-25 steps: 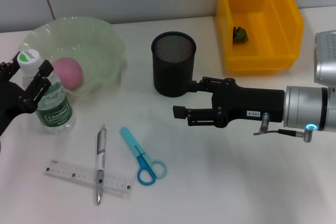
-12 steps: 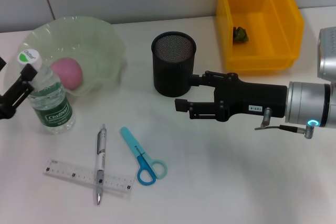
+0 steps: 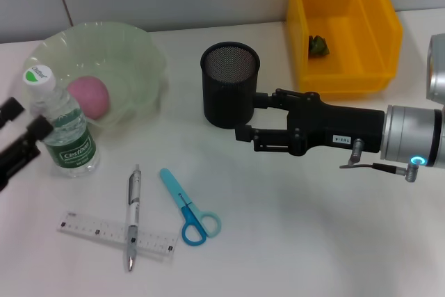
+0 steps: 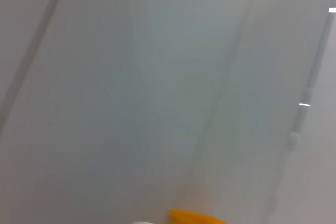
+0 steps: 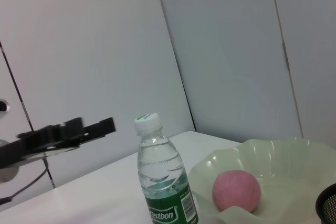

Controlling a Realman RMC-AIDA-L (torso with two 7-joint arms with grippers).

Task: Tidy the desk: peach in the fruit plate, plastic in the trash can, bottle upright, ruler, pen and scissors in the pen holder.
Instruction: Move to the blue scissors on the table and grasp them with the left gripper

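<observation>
On the table [image 3: 313, 241] the bottle [image 3: 64, 126] stands upright beside the fruit plate [image 3: 132, 53] holding the peach [image 3: 90, 95]. My left claw [image 3: 21, 130] hangs open beside the bottle, empty; my right claw [image 3: 247, 117], open and empty, hovers by the pen holder [image 3: 228, 85].

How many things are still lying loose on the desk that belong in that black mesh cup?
3. The ruler lies nearest the front edge, the pen lies across it, and the blue scissors lie just beside them. The mesh cup looks empty, though its bottom isn't fully visible.
</observation>
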